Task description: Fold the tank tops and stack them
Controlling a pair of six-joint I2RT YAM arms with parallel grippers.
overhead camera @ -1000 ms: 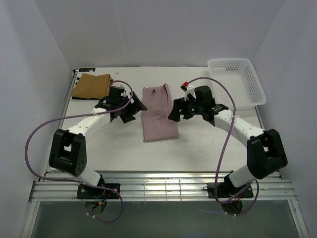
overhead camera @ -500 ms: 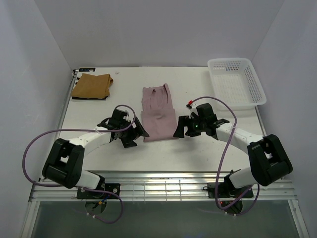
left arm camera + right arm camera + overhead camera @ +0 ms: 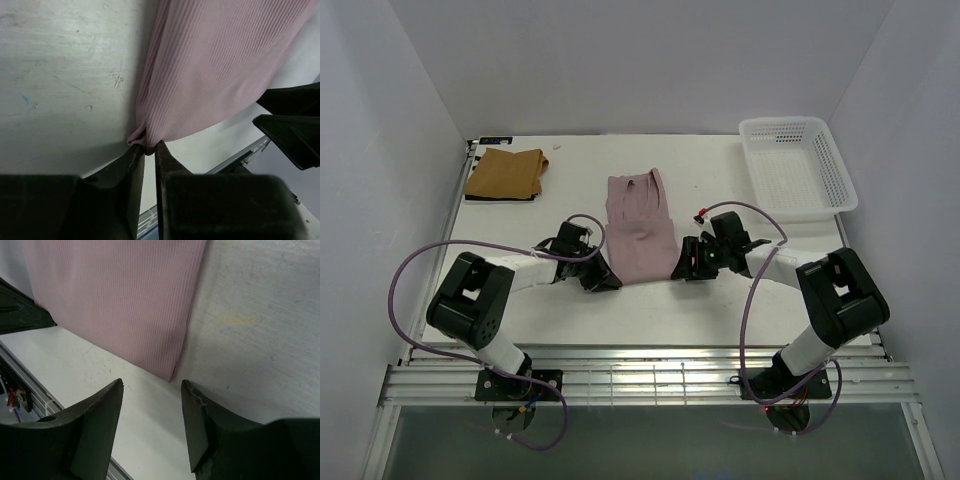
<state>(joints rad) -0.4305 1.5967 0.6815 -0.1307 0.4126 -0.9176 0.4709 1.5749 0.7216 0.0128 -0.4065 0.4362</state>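
Seizing near hem of pink tank top [image 3: 640,225] for folding.
Left gripper [image 3: 150,146] pinches near-left corner; right gripper [image 3: 152,383], open astride near-right corner, must close next.

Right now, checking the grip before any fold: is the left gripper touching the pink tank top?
Touching. The left wrist view shows the left gripper pinching a bunched corner of the pink tank top between its fingertips.

Looking like a robotics lab cell: white table [image 3: 720,170] sitting boxed in by plain white walls [image 3: 620,60]; L arm [image 3: 470,300] & R arm [image 3: 840,290] standing bolted on an alu rail [image 3: 650,380], purple cables [image 3: 391,300] looping loose.
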